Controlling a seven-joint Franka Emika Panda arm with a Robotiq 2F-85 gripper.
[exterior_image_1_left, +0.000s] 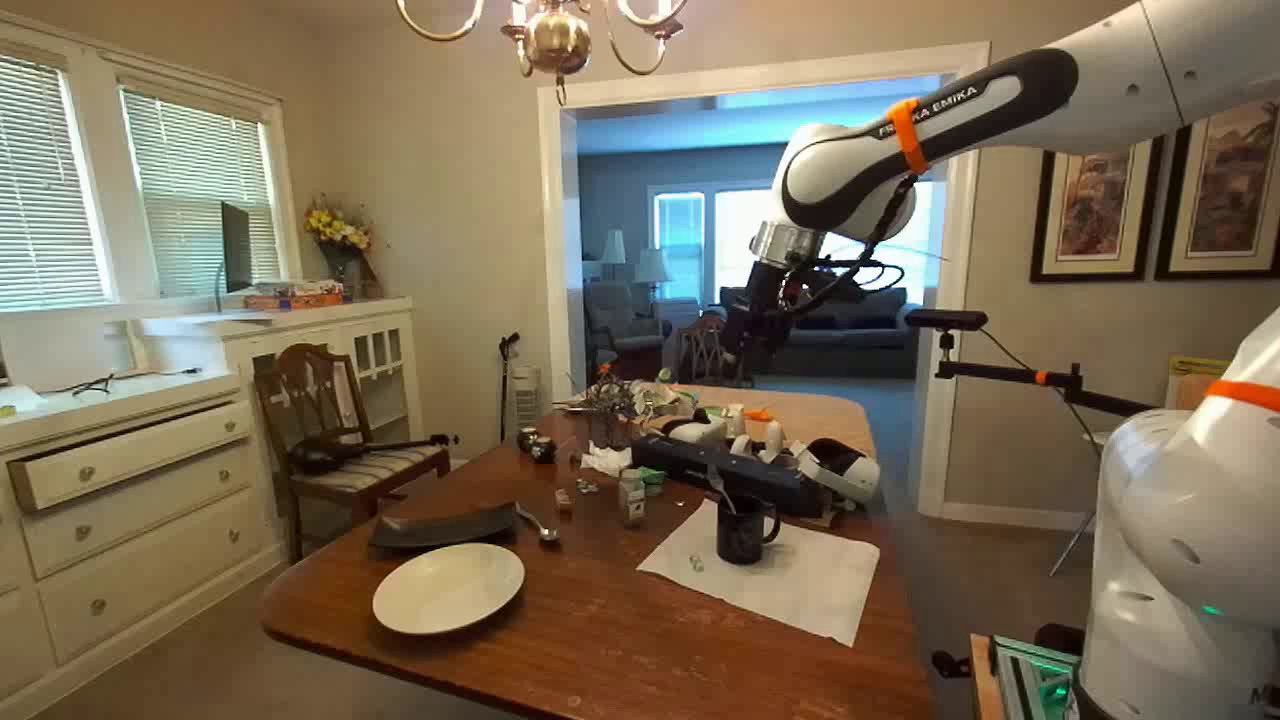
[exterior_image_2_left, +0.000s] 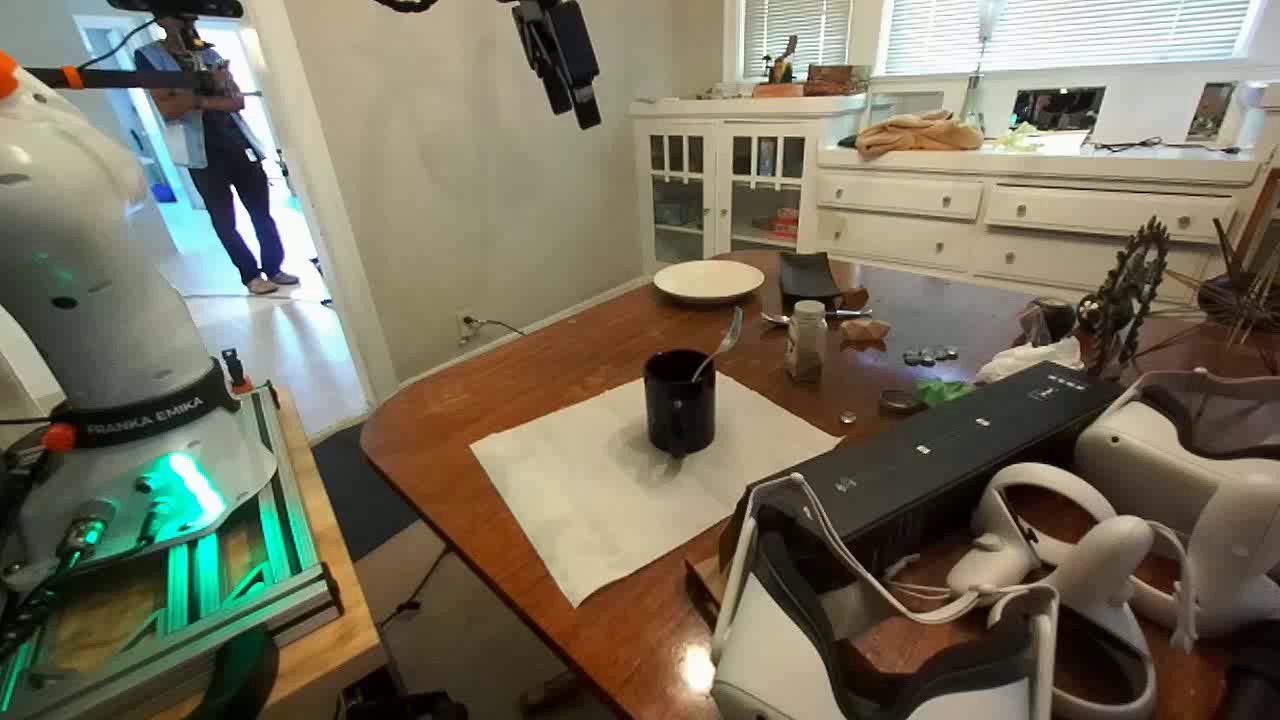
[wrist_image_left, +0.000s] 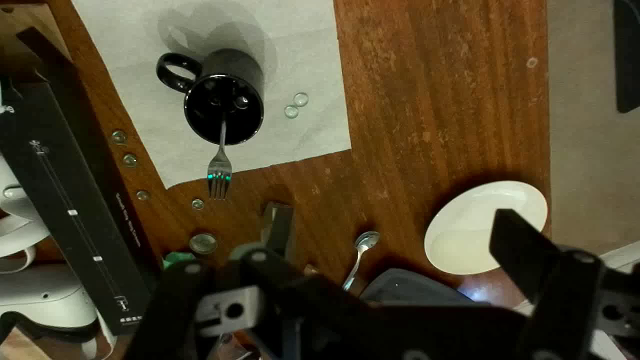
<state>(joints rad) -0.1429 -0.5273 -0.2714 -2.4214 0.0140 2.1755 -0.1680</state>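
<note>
Hanging the black two-fingered gripper (wrist_image_left: 395, 217) high over a polished brown wooden table (exterior_image_1_left: 600, 640), well apart from the things on it. Spreading both black fingers (wrist_image_left: 520, 250) wide, with open air between them. Stretching a white jointed arm (exterior_image_1_left: 1000, 110) with an orange band out behind and above the gripper. Showing beneath the gripper, up and left of the fingers in the wrist view, a glossy black ceramic handled mug (wrist_image_left: 227, 89), standing upright on a white paper sheet (wrist_image_left: 310, 50). Revealing a silver metal fork (wrist_image_left: 220, 167) leaning inside that mug, tines up and jutting past the rim. Showing two clear round glass pebbles (wrist_image_left: 300, 99) beside the mug on the sheet, also below. Framing a silver metal spoon (wrist_image_left: 366, 242) between the fingers in the wrist view, lying on the wood well below, near a dark grey curved tray (wrist_image_left: 415, 290). Overlapping with one finger, in the same view, a round white plate (wrist_image_left: 457, 240) below. Showing, below the gripper and farther left in the wrist view, a long black printed cardboard box (wrist_image_left: 75, 200), with white plastic headset gear (exterior_image_1_left: 858, 478) beside it. Showing in both exterior views a clear glass jar (exterior_image_2_left: 806, 345) with a pale lid, standing below the gripper near the spoon.
</note>
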